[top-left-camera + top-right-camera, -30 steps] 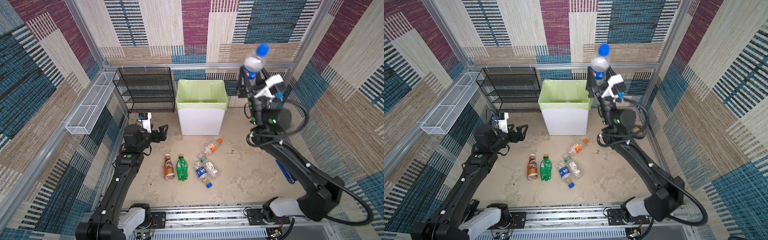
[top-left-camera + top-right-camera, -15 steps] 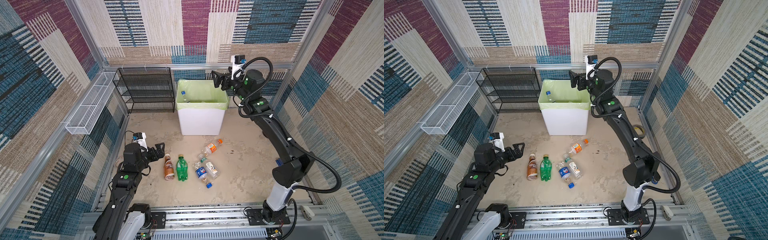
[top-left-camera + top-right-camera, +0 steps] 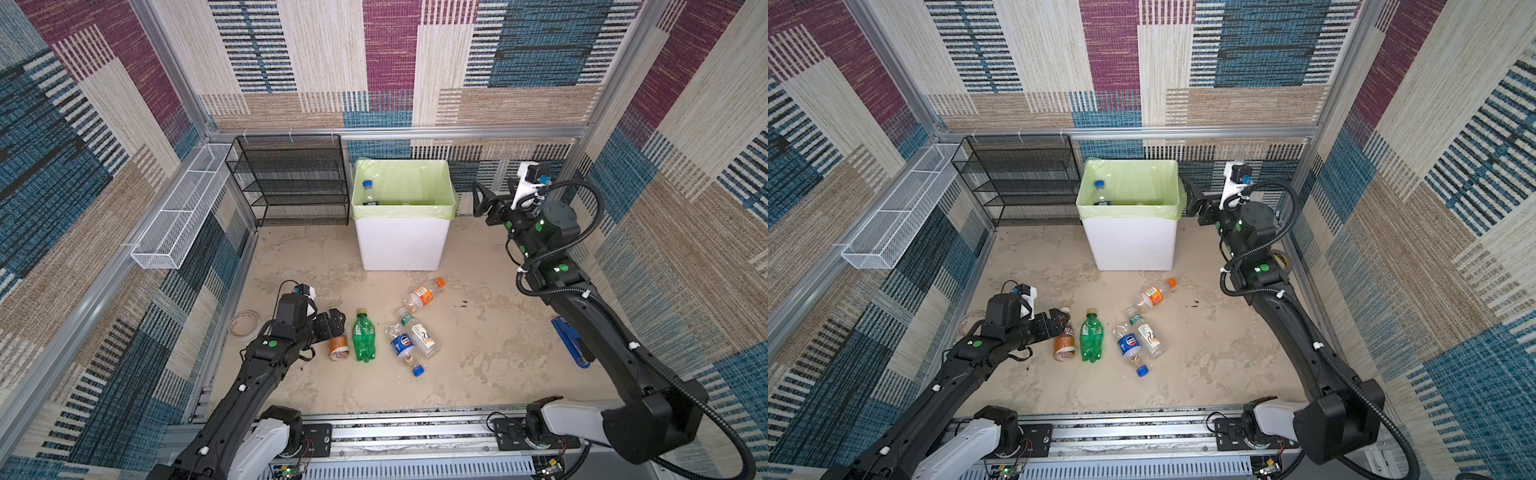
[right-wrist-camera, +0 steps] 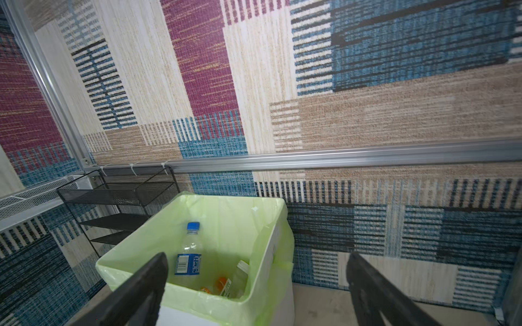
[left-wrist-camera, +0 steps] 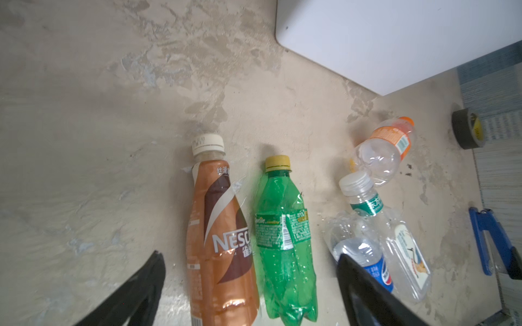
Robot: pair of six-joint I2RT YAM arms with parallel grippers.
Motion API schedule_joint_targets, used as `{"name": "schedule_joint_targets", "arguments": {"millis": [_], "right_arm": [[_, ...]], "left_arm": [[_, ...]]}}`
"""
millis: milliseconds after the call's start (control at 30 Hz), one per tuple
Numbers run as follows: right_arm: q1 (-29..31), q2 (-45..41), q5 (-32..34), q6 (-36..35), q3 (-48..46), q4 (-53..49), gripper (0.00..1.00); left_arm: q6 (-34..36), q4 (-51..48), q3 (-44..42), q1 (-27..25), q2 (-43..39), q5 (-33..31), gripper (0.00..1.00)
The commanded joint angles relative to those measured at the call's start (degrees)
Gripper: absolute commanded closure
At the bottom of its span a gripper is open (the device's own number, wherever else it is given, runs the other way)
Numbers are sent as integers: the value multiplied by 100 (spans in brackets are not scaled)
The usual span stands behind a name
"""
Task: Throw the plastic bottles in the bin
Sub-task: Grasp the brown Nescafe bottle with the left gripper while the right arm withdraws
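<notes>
Writing: "NESC" on brown bottle (image 5: 220,225), "Sprite" on green bottle (image 5: 282,254); left jaws, right jaws wide.

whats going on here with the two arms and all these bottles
Two arms are throwing plastic bottles into the bin. The right end effector is open and empty beside the rim; a blue-capped bottle sits inside. The left end effector, open, is low over the brown bottle and green bottle. Five lie on the floor.
</notes>
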Motion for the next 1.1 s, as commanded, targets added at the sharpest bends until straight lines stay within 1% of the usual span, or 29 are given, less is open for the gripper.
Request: {"name": "schedule_joint_targets", "arguments": {"millis": [0,133,200,333,433,567,667,900,1067], "right_arm": [[-144,-255,102,167,-433,314,1],[-391,-502,35,321,-968,417,1],[-521,-563,-51,395,-1139,487,1],[-593,-544,-171,467,-1337,532,0],[-619,-543,-156,519,-1491,557,0],[-655,-603,-89,624,-1801,649,0],[-672,-676,-85,702,-2069,728,0],[-699,-777,38,864,-2404,771,0],[-699,-726,-60,951,-2464,673,1]], "left_arm": [[-267,129,-126,-115,223,-260,6],[-276,203,-234,-141,486,-494,7],[-319,270,-216,-151,650,-450,8],[-418,505,-243,-232,1080,-380,10],[-571,653,-274,-278,1375,-291,13],[-732,868,-418,-377,1524,-338,14],[-750,847,-433,-381,1543,-442,20],[-715,987,-473,-381,1589,-456,38],[-787,1249,-535,-384,1561,-325,44]]}}
